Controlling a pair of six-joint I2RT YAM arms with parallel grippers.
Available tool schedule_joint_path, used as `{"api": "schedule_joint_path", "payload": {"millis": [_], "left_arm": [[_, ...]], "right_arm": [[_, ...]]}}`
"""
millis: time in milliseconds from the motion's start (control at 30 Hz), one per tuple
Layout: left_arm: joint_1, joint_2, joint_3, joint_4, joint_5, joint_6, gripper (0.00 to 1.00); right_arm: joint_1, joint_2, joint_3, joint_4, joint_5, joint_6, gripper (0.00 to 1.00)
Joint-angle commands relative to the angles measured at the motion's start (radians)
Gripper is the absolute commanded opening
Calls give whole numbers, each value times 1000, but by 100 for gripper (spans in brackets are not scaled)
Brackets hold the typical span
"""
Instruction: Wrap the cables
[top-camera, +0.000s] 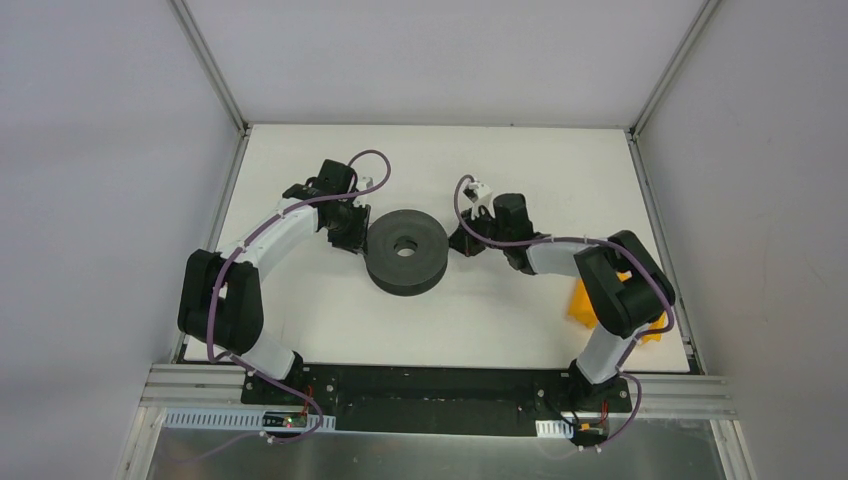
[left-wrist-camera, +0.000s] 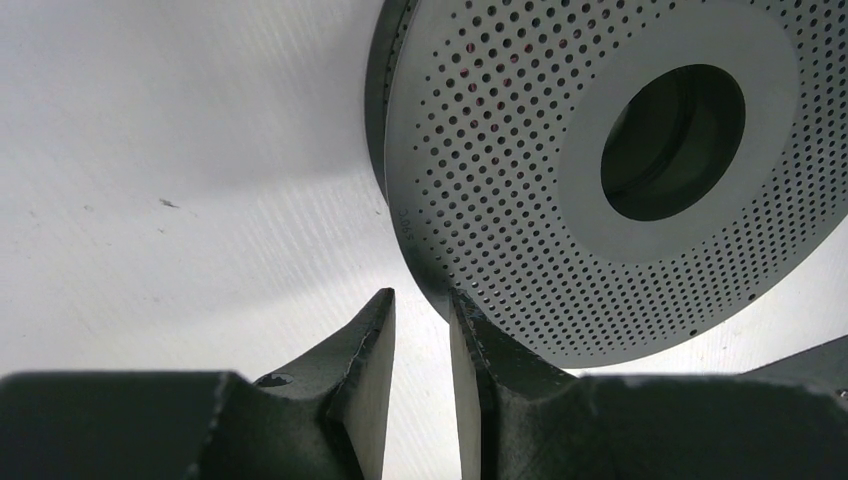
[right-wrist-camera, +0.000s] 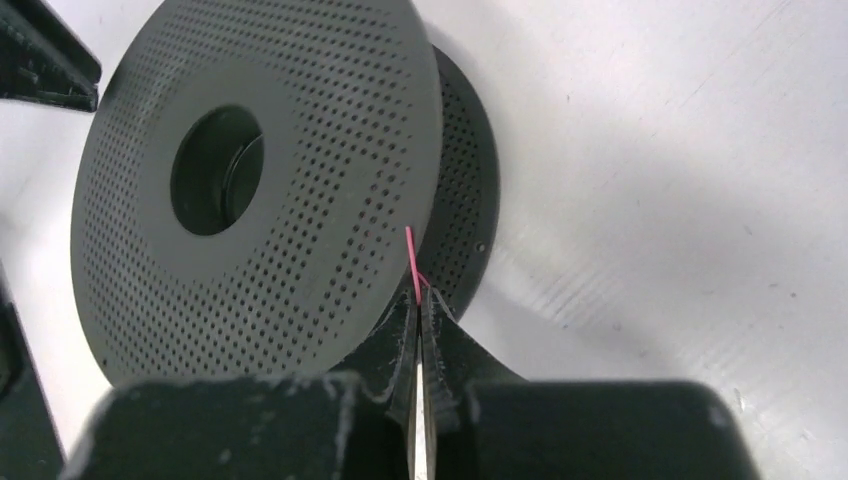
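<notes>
A dark grey perforated spool (top-camera: 405, 251) lies flat mid-table and shows in both wrist views (left-wrist-camera: 600, 170) (right-wrist-camera: 260, 190). The cable (right-wrist-camera: 412, 265) is a thin pink strand rising from my right fingertips into the gap between the spool's two flanges. My right gripper (right-wrist-camera: 420, 300) is shut on it at the spool's right rim (top-camera: 462, 243). My left gripper (left-wrist-camera: 422, 300) is open a little and empty, its right fingertip close to the spool's left rim (top-camera: 352, 237). The cable does not show in the top or left wrist views.
A yellow object (top-camera: 583, 303) lies on the white table (top-camera: 300, 330) at the right, partly behind my right arm. Grey walls and metal frame posts enclose the table on three sides.
</notes>
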Motion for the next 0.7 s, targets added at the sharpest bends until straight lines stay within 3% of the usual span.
{"api": "schedule_joint_path", "payload": {"millis": [0, 267, 667], "left_arm": [[1, -3, 9, -4, -46, -6, 25], [0, -8, 3, -4, -59, -3, 25], [0, 7, 12, -4, -65, -2, 24]], "right_arm": [[-3, 83, 134, -148, -16, 171, 0], [-49, 293, 373, -282, -142, 411, 0], [-73, 421, 470, -204, -273, 503, 0]]}}
